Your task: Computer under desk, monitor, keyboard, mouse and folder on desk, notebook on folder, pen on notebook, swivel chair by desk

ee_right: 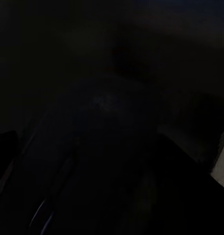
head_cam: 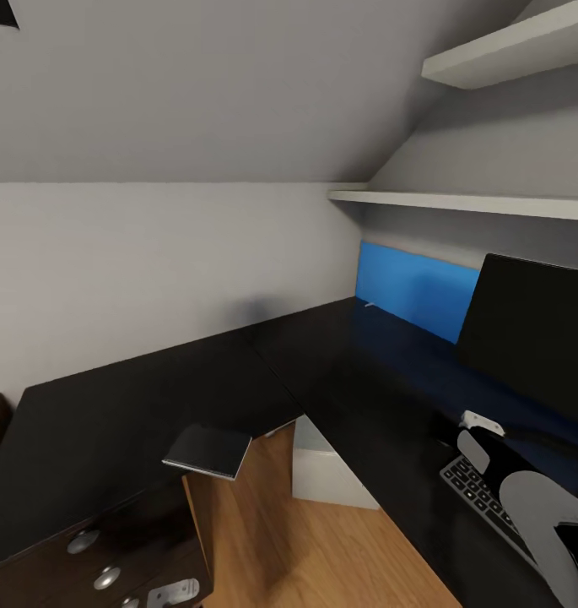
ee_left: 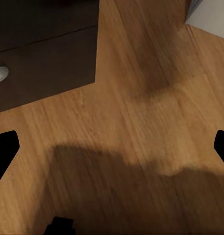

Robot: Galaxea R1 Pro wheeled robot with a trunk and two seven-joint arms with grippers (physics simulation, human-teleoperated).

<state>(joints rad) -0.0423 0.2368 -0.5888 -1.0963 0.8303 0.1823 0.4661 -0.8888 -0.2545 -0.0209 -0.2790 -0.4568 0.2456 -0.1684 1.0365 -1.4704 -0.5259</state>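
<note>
**Right arm over a half-hidden keyboard**

Nearest, the grey right arm [head_cam: 537, 515] covers part of the keyboard [head_cam: 478, 494] on the black worktop [head_cam: 356, 380]; its fingers' state I cannot tell. Monitor [head_cam: 533, 333] is cut off at the frame edge. Notebook [head_cam: 208, 452] overhangs the worktop's edge; computer [head_cam: 322, 473] stands beneath. Left fingers [ee_left: 5, 147] are spread above the wooden floor [ee_left: 141, 122].

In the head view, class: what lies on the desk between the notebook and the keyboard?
Nothing: between the notebook and the keyboard the head view shows bare black desk top around the corner, with wooden floor in the gap.
</note>
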